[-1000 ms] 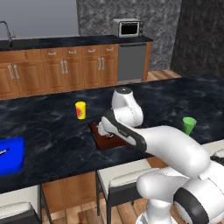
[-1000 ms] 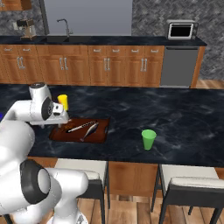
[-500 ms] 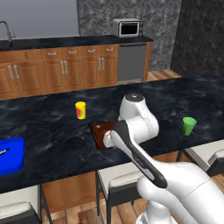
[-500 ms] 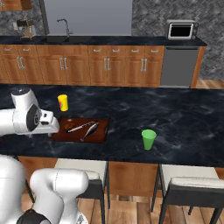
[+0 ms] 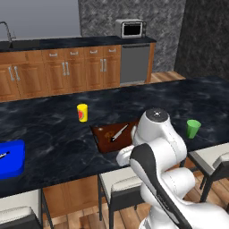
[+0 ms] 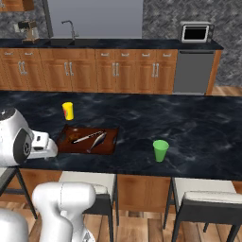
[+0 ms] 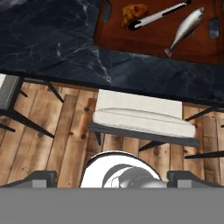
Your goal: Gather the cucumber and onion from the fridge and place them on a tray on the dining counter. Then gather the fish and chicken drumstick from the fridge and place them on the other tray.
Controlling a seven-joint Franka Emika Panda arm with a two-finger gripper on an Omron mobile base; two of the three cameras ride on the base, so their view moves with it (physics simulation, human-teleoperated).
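Note:
The dark reddish-brown other tray (image 6: pixel 108 147) lies on the black marbled dining counter (image 6: pixel 194 123). On it rest the silver fish (image 6: pixel 97 141), the orange-brown chicken drumstick (image 6: pixel 75 138) and a long silver utensil (image 6: pixel 88 137). The hand view looks down on the same other tray (image 7: pixel 144 41), with the fish (image 7: pixel 186 24) and the chicken drumstick (image 7: pixel 134 10) near its top. My gripper (image 7: pixel 113 178) hangs open and holds nothing, back from the counter's near edge above a stool (image 7: pixel 142 119). The bright blue tray (image 5: pixel 10 162) sits at the counter's far left. Cucumber, onion and fridge are out of view.
A yellow cup (image 6: pixel 68 111) stands just behind the brown tray and a green cup (image 6: pixel 160 150) to its right. Stools line the counter's near side over a wooden floor. A wall counter with sink, dishwasher and toaster oven (image 6: pixel 197 32) runs along the back.
My arm has drawn back from over the brown tray toward the base, past the counter's near edge. The gripper stayed open; fish and drumstick have not moved.

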